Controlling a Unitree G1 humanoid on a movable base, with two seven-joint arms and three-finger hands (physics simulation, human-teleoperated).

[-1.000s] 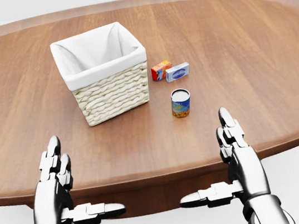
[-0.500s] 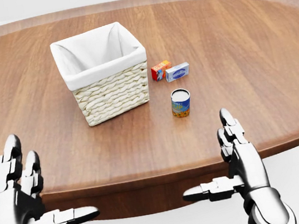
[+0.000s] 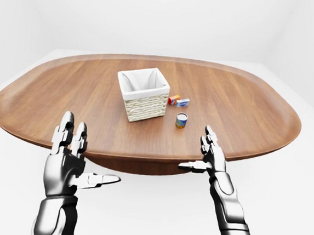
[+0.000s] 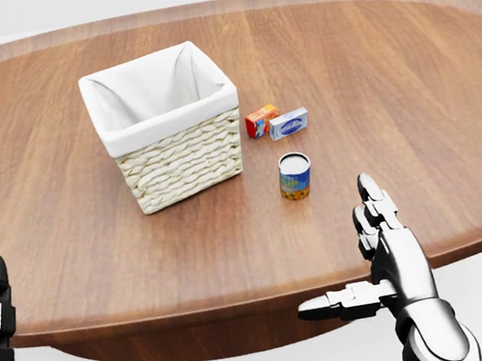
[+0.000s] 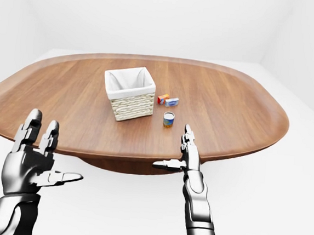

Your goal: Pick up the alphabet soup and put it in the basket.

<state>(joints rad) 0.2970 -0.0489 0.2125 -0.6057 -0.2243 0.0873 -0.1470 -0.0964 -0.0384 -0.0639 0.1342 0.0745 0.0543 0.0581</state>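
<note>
The alphabet soup can [image 4: 295, 175], blue and yellow with a pale lid, stands upright on the oval wooden table [image 4: 411, 101], just right of the basket. The woven basket [image 4: 170, 127] has a white cloth lining and nothing visible inside. My right hand [image 4: 370, 252] hovers open at the table's near edge, below and right of the can, thumb pointing left. My left hand [image 3: 71, 154] is open too, off the table's near edge at lower left, far from the can.
A small orange box [image 4: 261, 120] and a blue-and-white box [image 4: 289, 122] lie side by side just above the can, right of the basket. White floor and walls surround the table.
My left hand has moved down and to the left, away from the table edge. The right hand has barely shifted. The view has edged slightly closer to the table.
</note>
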